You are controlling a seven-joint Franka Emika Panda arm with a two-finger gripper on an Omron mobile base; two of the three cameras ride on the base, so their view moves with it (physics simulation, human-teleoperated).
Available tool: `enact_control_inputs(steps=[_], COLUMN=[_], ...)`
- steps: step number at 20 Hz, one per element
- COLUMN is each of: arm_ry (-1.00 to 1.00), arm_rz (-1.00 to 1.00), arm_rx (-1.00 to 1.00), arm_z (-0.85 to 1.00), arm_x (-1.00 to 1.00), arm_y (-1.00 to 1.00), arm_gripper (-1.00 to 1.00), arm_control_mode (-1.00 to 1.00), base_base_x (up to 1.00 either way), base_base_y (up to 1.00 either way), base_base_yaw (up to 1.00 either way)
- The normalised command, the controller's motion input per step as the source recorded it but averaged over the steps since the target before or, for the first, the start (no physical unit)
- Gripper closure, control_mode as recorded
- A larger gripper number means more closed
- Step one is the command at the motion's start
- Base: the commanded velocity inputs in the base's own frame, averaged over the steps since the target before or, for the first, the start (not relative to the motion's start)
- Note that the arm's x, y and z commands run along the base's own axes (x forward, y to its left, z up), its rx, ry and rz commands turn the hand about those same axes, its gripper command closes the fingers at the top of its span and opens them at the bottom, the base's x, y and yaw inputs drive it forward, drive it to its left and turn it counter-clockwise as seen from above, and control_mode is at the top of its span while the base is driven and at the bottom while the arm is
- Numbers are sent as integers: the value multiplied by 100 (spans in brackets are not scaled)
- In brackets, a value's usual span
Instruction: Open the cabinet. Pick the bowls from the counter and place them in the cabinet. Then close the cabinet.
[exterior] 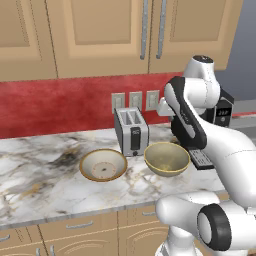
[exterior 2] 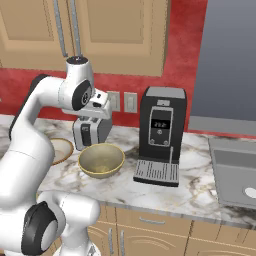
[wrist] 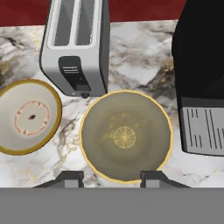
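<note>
Left view: the cabinet (exterior: 150,30) is shut, and two bowls (exterior: 103,164) sit on the counter (exterior: 40,175) by the toaster (exterior: 131,131)

Right view: the yellow bowl (exterior 2: 101,160) waits beside the coffee machine (exterior 2: 161,135)

Hand view: the gripper (wrist: 111,176) hangs half open over the yellow bowl, holding nothing, maybe to grab it

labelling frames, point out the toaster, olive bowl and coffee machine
toaster (wrist: 74,48), hand view, top with the slots
olive bowl (exterior: 166,159), left base view, inside wall
coffee machine (exterior 2: 161,125), right base view, front display panel

Red backsplash (exterior: 60,107) with outlets (exterior: 136,100), tan drawers (exterior: 80,227) below.
</note>
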Motion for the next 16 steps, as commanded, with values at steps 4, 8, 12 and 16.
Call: enact_control_inputs(steps=[4,8,12,16], arm_ry=[-2,-19,-28,-30], arm_rz=[0,-2,-3,-4], arm_rx=[0,0,0,0], arm_z=[8,27,37,50], arm_x=[-5,0,0,0], arm_y=[0,6,0,1], arm_gripper=[-100,-100,-100,-100], arm_control_mode=[-100,-100,-100,-100], base_base_x=[0,0,0,0], base_base_y=[0,0,0,0], base_base_yaw=[0,0,0,0])
